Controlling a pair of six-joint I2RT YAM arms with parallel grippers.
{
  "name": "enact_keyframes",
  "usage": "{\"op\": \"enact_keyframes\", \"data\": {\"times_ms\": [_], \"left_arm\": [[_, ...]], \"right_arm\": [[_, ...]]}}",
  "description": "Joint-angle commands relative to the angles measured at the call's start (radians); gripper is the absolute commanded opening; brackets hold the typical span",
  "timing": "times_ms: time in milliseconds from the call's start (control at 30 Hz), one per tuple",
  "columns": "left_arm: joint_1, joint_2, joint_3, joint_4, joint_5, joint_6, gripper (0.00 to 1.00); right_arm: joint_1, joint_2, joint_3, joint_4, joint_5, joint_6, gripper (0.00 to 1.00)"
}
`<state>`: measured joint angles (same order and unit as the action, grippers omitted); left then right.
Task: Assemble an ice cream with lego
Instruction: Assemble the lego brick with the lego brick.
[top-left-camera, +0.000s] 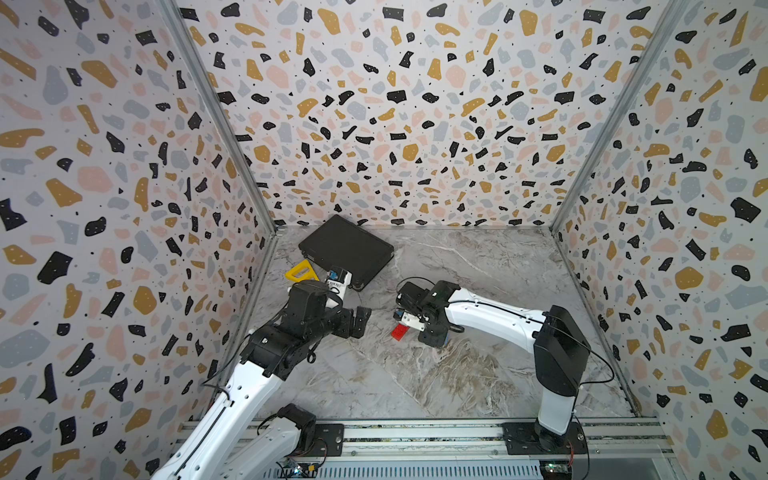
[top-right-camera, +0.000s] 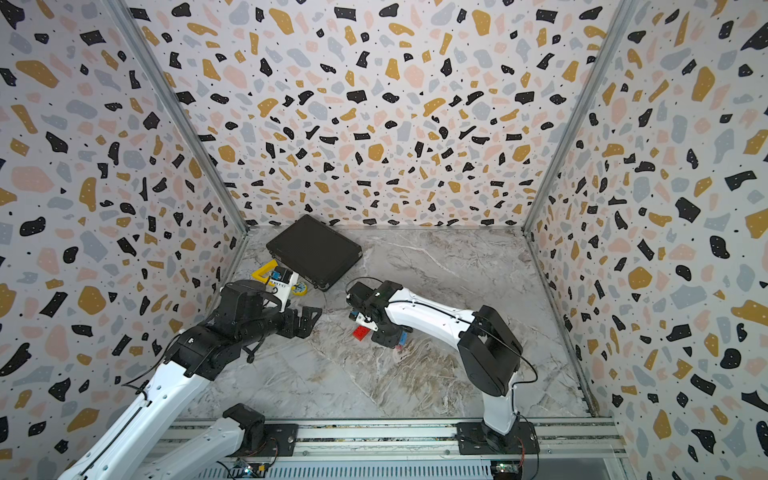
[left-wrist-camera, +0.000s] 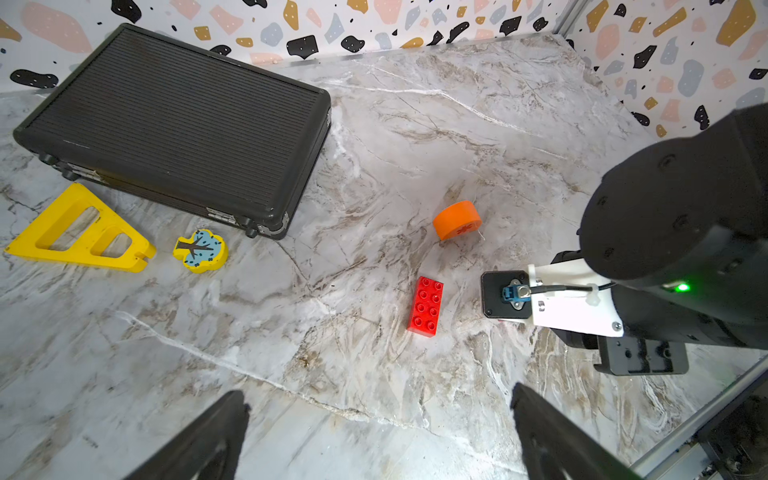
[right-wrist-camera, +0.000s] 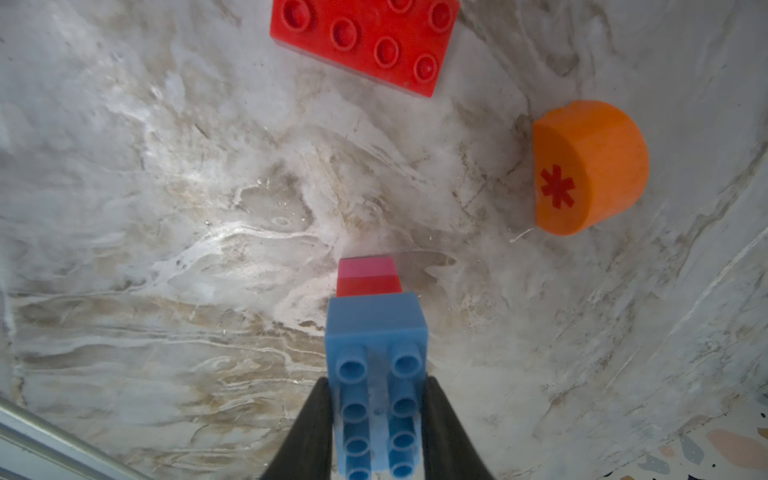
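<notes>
While the right gripper (right-wrist-camera: 377, 390) is closed on it: the ice cream (right-wrist-camera: 374, 316) is half built, a blue brick (right-wrist-camera: 376, 332) with a red-and-pink stem (right-wrist-camera: 368, 276) pointing at the table (right-wrist-camera: 166, 208); whether the pink end touches the table I cannot tell
Grip now: fingers (right-wrist-camera: 309, 432) pinch the blue brick's two long sides, with its studs facing the wrist camera
Left gripper (left-wrist-camera: 378, 432): open and empty, hovering over the table near the red brick (left-wrist-camera: 425, 305) and touching nothing
Loose lego: red brick lies flat, studs up; dome (left-wrist-camera: 457, 220) sits on its flat base, near the red brick but apart from it
Handling: hard, light, smooth plastic; probably nothing fragile, but the slick sides may twist in the grip under pressing force, and the narrow stem could pop off at a joint
Where to hold: red brick across its long sides, low and clear of the studs; dome by its flat faces, since the curved rim would likely roll out of the fingers
</notes>
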<state>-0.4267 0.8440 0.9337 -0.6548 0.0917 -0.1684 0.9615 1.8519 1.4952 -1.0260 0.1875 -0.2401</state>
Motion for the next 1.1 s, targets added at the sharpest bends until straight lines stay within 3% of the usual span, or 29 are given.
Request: {"op": "enact_keyframes", "data": {"times_ms": [0, 200, 333, 633, 1067], "left_arm": [[0.005, -0.001, -0.003, 0.020, -0.008, 0.011, 1.00], [0.005, 0.003, -0.003, 0.023, -0.008, 0.014, 1.00], [0.005, 0.004, -0.006, 0.026, -0.007, 0.015, 1.00], [0.005, 0.012, -0.003, 0.031, 0.000, 0.018, 1.00], [0.005, 0.027, -0.004, 0.030, 0.013, 0.023, 0.99]], "right_arm": [[0.000, -0.074, 0.002, -0.065, -0.080, -0.153, 0.14], [-0.040, -0.175, -0.108, -0.098, -0.214, -0.516, 0.13], [-0.103, -0.183, -0.129, -0.097, -0.260, -0.627, 0.13], [-0.133, -0.141, -0.114, 0.003, -0.219, -0.726, 0.14], [-0.123, -0.097, -0.131, 0.043, -0.221, -0.738, 0.19]]}}
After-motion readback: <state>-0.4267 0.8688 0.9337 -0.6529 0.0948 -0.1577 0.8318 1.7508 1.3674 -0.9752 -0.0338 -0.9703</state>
